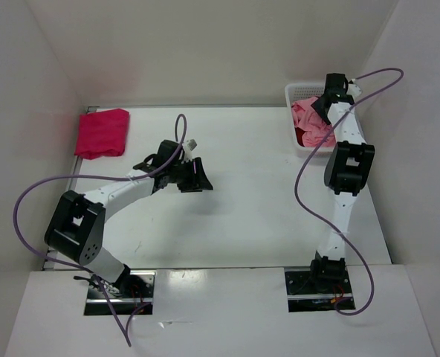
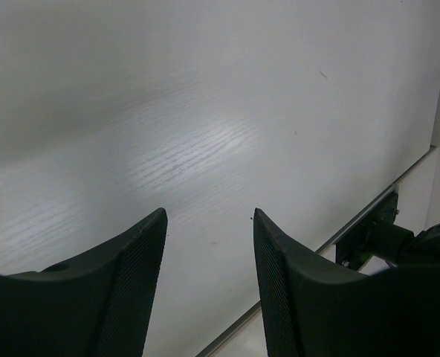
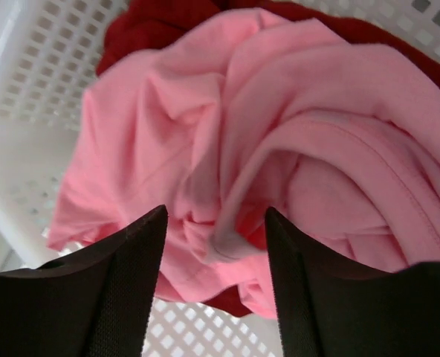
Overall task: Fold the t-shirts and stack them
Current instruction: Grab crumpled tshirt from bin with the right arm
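Left jaws: standing spread, holding nothing, hovering over bare desk [image 2: 205, 111] near its middle. Right jaws: standing spread just above the pink shirt [image 3: 294, 134], its folds showing between them, nothing pinched as far as can be seen. Magenta shirt [image 1: 102, 132]: lying folded at the desk's far left corner, well apart from both sets of jaws. Pink shirt: lying crumpled on top in the basket [image 3: 27, 97] at the far right. Crimson shirt [image 3: 149, 26]: lying beneath the pink one, also in the basket. Progress, judged: one shirt appearing done, two still needing lifting out, folding and stacking on it.
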You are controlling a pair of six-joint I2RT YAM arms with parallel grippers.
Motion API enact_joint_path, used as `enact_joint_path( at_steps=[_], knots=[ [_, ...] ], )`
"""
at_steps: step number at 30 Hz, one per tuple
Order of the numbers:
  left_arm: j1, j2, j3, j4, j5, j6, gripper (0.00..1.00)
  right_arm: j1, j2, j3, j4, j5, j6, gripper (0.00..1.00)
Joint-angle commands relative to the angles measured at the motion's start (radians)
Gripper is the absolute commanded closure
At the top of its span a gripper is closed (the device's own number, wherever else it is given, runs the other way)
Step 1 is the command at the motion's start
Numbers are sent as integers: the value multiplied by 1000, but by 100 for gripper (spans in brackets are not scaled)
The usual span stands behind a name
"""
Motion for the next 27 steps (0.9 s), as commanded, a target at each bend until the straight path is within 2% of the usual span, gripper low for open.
enact_joint_path(
  at_steps=[1,2,5,6,8,10,13,19,21,23,24,25,27],
  knots=[
    [3,7,-1,2,21,36,42,-4,41,94,-10,41,2,40],
    [3,7,-1,2,21,36,42,-4,52,108,-22,10,-7,53],
    [3,16,8,2,21,26,42,-4,72,133,-52,1,-7,77],
    [3,16,8,-7,21,26,42,-4,55,104,-53,1,-16,89],
    [3,16,18,-7,11,17,42,-4,-35,26,21,1,-16,98],
    [3,16,18,-7,11,17,42,-4,-145,-103,96,-19,-16,100],
    [3,16,41,-7,11,7,42,-4,-227,-149,96,-46,-16,100],
    [72,16,133,-7,21,-5,41,46,-607,-269,187,-152,-16,100],
    [101,7,157,2,31,-26,39,95,-719,-229,196,-183,-28,100],
    [119,-16,166,39,31,-80,39,135,-782,-147,205,-298,-28,100],
    [136,-34,157,53,21,-98,39,146,-783,-110,205,-350,-10,100],
    [145,-44,142,62,8,-114,39,155,-792,-67,205,-470,11,100],
    [179,-68,122,81,-1,-155,37,190,-792,53,216,-568,41,100]
  ],
)
